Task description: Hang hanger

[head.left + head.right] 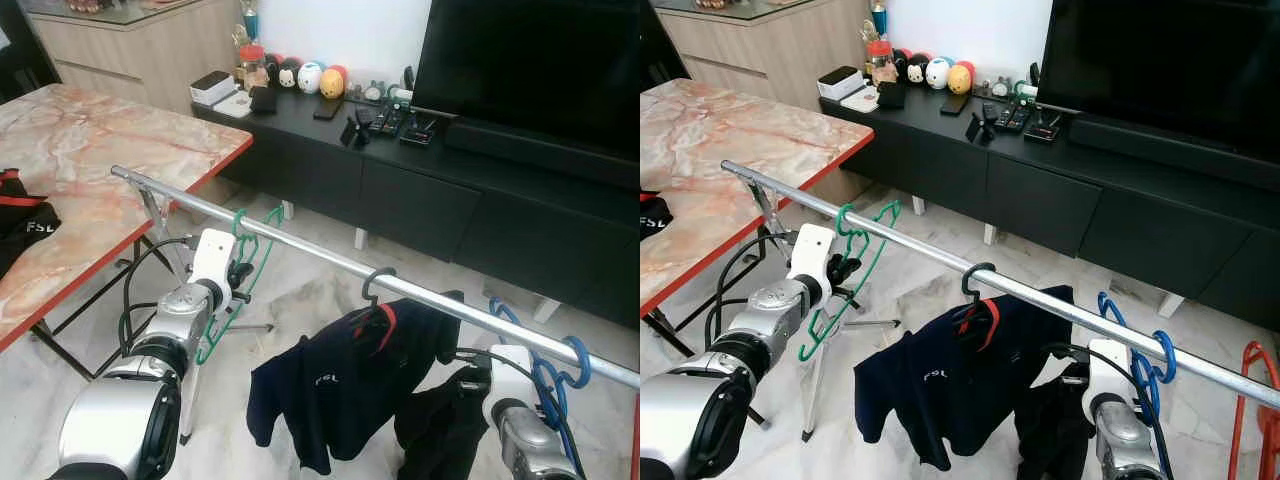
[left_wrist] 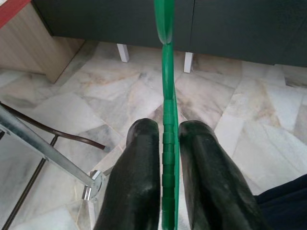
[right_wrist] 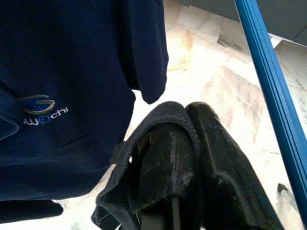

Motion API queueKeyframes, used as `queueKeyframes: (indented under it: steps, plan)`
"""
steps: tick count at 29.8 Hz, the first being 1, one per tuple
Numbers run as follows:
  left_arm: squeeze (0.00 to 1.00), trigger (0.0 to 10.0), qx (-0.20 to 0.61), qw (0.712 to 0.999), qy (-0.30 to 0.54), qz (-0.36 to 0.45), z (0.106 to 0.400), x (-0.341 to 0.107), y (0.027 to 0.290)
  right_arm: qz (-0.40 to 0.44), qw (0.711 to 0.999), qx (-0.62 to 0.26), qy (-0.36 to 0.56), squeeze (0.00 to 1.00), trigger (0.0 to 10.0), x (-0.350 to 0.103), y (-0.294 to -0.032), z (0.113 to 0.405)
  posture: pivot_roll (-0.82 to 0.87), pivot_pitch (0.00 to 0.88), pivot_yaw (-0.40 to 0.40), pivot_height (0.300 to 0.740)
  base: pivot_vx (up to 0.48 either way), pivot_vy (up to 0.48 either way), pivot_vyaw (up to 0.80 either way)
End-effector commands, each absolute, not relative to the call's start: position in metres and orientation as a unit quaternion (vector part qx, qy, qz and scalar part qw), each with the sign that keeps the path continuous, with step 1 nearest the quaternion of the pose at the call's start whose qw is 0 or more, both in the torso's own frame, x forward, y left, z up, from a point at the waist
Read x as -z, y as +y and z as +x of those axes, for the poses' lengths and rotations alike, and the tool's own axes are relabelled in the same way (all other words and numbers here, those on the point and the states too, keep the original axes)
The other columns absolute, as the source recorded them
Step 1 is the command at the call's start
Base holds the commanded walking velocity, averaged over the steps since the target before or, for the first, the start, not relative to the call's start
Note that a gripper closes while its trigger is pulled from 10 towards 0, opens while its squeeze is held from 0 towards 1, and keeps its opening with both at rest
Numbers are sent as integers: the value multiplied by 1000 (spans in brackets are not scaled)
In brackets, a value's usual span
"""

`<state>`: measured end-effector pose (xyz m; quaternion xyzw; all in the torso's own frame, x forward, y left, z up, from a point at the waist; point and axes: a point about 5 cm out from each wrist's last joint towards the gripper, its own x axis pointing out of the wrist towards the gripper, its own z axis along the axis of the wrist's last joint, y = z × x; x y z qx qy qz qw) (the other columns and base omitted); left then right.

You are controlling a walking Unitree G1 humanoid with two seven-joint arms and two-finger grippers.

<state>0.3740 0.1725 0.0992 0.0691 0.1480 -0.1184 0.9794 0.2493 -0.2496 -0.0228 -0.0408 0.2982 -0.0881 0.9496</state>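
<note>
Silver and closest to the head camera, the left arm [image 1: 150, 370] reaches forward and up toward the rail [image 1: 330, 258], a long metal bar running from above the marble table [image 1: 110, 160] down to the far right. Behind the rail stands a long black TV cabinet [image 1: 420, 190] carrying a large dark screen [image 1: 540, 60] and a row of small figurines [image 1: 305, 76].

A navy shirt [image 1: 345, 385] hangs from the middle of the rail on a black hanger [image 1: 374, 282], and a darker garment [image 1: 440, 425] droops just beside it to the right. Near the rail's right end, blue hangers [image 1: 560, 365] are hooked over the bar.

The green hanger [image 1: 240, 275] has its hook over the rail toward the table end, its frame dangling below. The left gripper [image 2: 166, 143] is around it but not clamped: in the left wrist view the two black fingers [image 2: 139, 158] stand on either side of the green strip.

The right gripper [image 3: 184, 139] sits low by the dark garment; its fingers [image 3: 218, 158] lie together with dark fabric draped over one of them, though whether the cloth is truly pinched is hard to judge. A blue hanger bar [image 3: 268, 81] crosses beside it.
</note>
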Motion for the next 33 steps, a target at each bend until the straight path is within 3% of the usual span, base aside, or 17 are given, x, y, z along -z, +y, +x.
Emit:
queueKeyframes:
  steps: [1, 19, 26, 27, 33]
  plan:
    - [0, 0, 108, 981, 143, 75, 376, -104, 178, -33, 947, 91, 306, 0, 10000, 25, -249, 247, -83, 0, 43, 740, 0, 0, 0]
    - [0, 0, 103, 982, 137, 76, 377, -106, 180, -32, 949, 94, 300, 0, 10000, 21, -249, 253, -76, 0, 40, 740, 0, 0, 0]
    - [0, 39, 83, 992, 72, 57, 380, -121, 186, -28, 951, 96, 292, 0, 10000, 19, -248, 256, -74, 0, 39, 740, 0, 0, 0]
    - [0, 9961, 93, 992, 59, 68, 377, -119, 186, -28, 951, 96, 293, 0, 10000, 19, -248, 256, -74, 0, 39, 740, 0, 0, 0]
    - [0, 10000, 139, 986, 50, 81, 356, -98, 188, -29, 950, 94, 295, 0, 10000, 20, -247, 255, -46, 0, 35, 740, 0, 0, 0]
